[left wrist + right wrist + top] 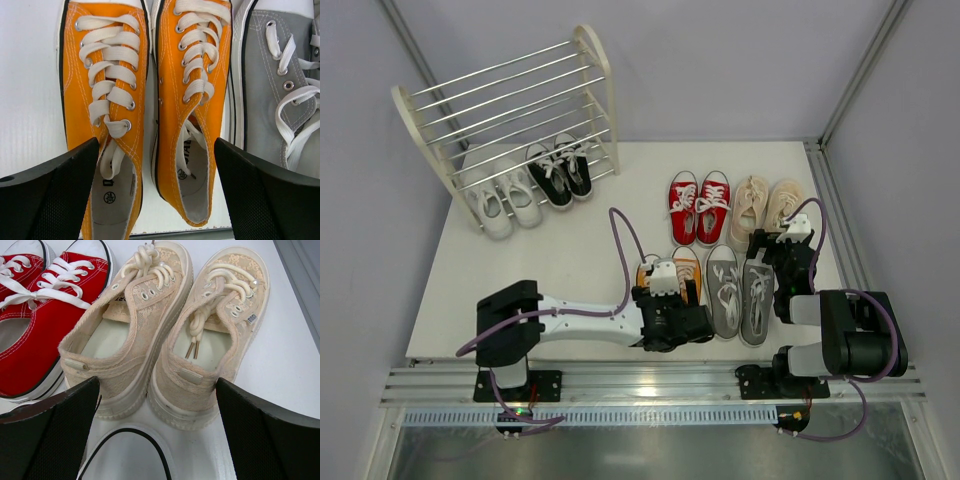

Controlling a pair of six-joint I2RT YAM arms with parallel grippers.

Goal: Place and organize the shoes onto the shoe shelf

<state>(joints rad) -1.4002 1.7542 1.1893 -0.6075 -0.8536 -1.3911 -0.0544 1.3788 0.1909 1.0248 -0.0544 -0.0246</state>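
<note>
Shoes in four pairs lie on the table, and two pairs are shelved, so I judge the job about a third done. Nearest to me, the orange pair sits directly under my left gripper. Its jaws are spread wide and hold nothing, and both orange heels lie between the fingers, toes pointing away. Just beside the orange pair on the right is the grey pair. My right gripper hangs by the grey toes, equally wide and empty, and looks down on the heels of the beige pair, which fall between its fingers. The red pair lies close against the beige on the left. Farthest off, in the back left corner and well apart from both grippers, stands the shoe shelf. The white pair and the black pair sit side by side on its lowest tier, and the upper rods look bare.
</note>
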